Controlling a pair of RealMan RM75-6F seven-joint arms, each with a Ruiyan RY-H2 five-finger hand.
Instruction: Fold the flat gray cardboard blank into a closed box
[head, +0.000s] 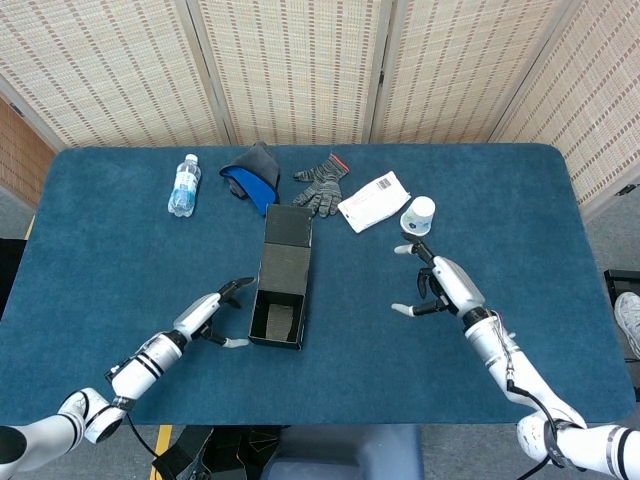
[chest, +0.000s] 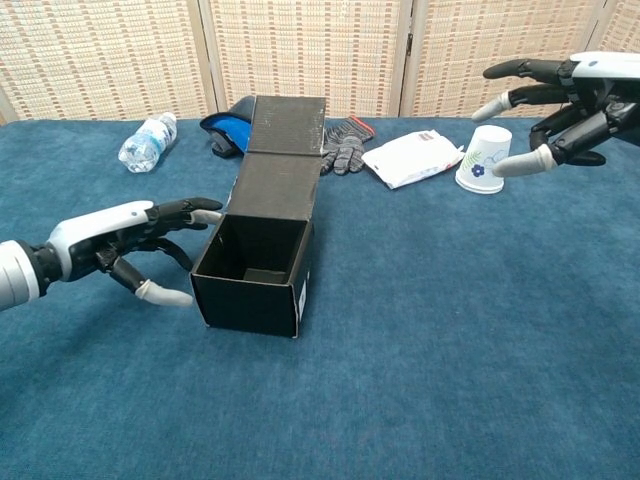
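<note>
The dark gray cardboard box (head: 279, 292) (chest: 262, 263) stands assembled in the table's middle, its open mouth facing up and its lid flap (head: 288, 225) (chest: 288, 125) laid out flat toward the back. My left hand (head: 213, 315) (chest: 135, 244) is open with spread fingers just left of the box's open end, fingertips (chest: 208, 214) almost at its left wall. My right hand (head: 440, 285) (chest: 560, 110) is open too, hovering well to the right of the box and holding nothing.
Along the back lie a water bottle (head: 184, 185), a blue-and-gray cap (head: 250, 178), a gray glove (head: 322, 185), a white packet (head: 373, 200) and an upturned paper cup (head: 417, 215) close to my right hand. Blue cloth covers the table (head: 100, 270).
</note>
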